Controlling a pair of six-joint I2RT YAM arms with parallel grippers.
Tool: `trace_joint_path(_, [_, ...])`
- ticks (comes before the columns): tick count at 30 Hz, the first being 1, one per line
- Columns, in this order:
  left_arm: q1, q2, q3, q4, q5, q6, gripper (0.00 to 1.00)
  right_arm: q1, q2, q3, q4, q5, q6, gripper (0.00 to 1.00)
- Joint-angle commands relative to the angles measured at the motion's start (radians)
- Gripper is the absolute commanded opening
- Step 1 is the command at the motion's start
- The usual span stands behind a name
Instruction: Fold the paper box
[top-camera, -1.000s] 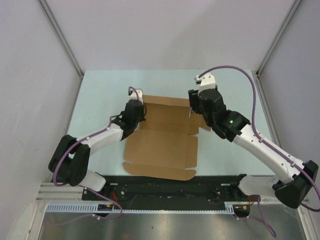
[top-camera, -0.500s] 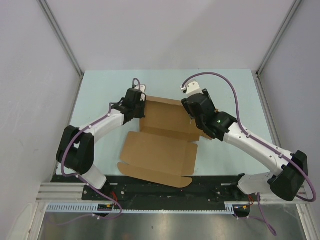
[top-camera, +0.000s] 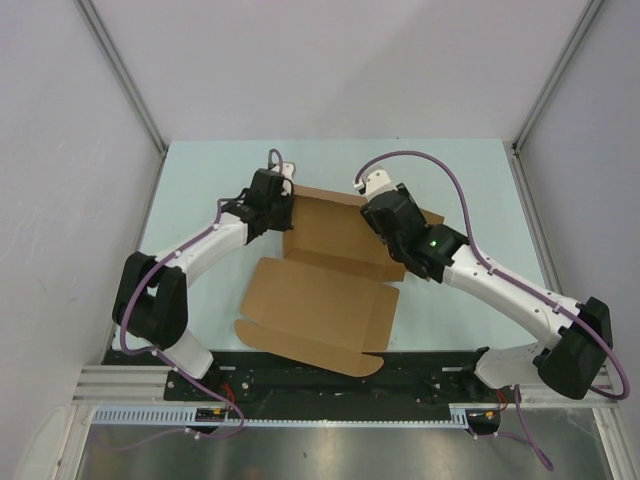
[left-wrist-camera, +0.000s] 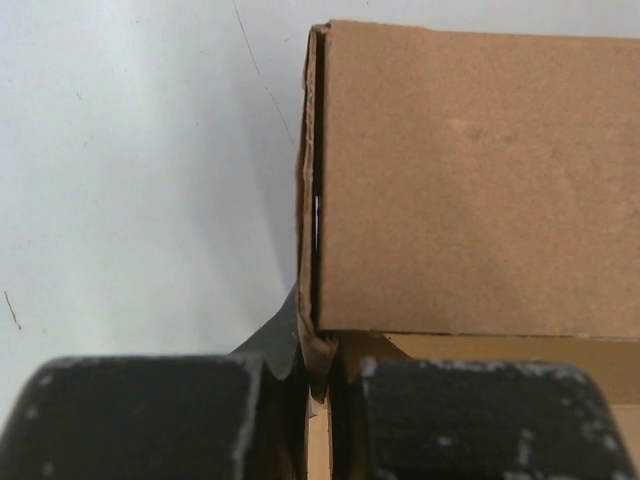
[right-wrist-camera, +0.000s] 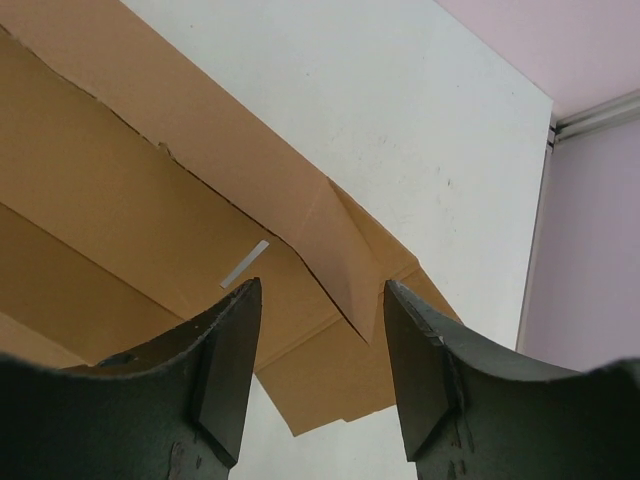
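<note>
The paper box is plain brown cardboard, partly folded, lying mid-table with its wide lid panel flat toward the arms. My left gripper is at the box's back left corner, shut on the upright edge of a side wall. In the left wrist view, the raised back wall stands just beyond my left gripper. My right gripper hovers over the box's right side. In the right wrist view it is open, and a creased corner flap lies below and between its fingers, untouched.
The pale table is closed in by grey walls with metal posts at the left, right and back. A black rail runs along the near edge by the arm bases. A purple cable loops over the right arm.
The right gripper has moved lower over the box's right side, and its jaws have narrowed a little. The left gripper barely moved, still holding the wall, and the box turned slightly.
</note>
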Motion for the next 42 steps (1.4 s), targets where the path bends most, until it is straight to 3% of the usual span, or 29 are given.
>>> trace_joint_path(1, [0.005,-0.021,0.037,-0.008,0.033,0.019,0.00,0.004,-0.013,-0.015,-0.027,0.008,-0.001,0.56])
trace_joint_path(9, [0.007,-0.047,0.020,-0.005,0.033,0.017,0.00,-0.012,0.058,-0.015,0.026,0.051,-0.036,0.49])
trace_joint_path(14, [0.010,-0.058,0.015,-0.005,0.034,0.010,0.00,-0.028,0.085,-0.015,0.040,0.054,-0.006,0.28])
trace_joint_path(22, [0.013,-0.104,-0.045,0.080,0.063,-0.042,0.00,-0.097,0.055,-0.015,0.022,-0.041,0.173,0.14])
trace_joint_path(26, [0.013,-0.130,-0.111,0.153,0.096,-0.085,0.00,-0.108,0.055,-0.012,0.017,-0.107,0.302,0.00])
trace_joint_path(36, [0.008,-0.191,-0.218,0.305,0.099,-0.173,0.00,-0.153,0.049,-0.013,0.065,-0.288,0.641,0.00])
trace_joint_path(42, [0.005,-0.234,-0.264,0.385,0.093,-0.213,0.00,-0.116,0.062,-0.024,0.126,-0.332,0.711,0.01])
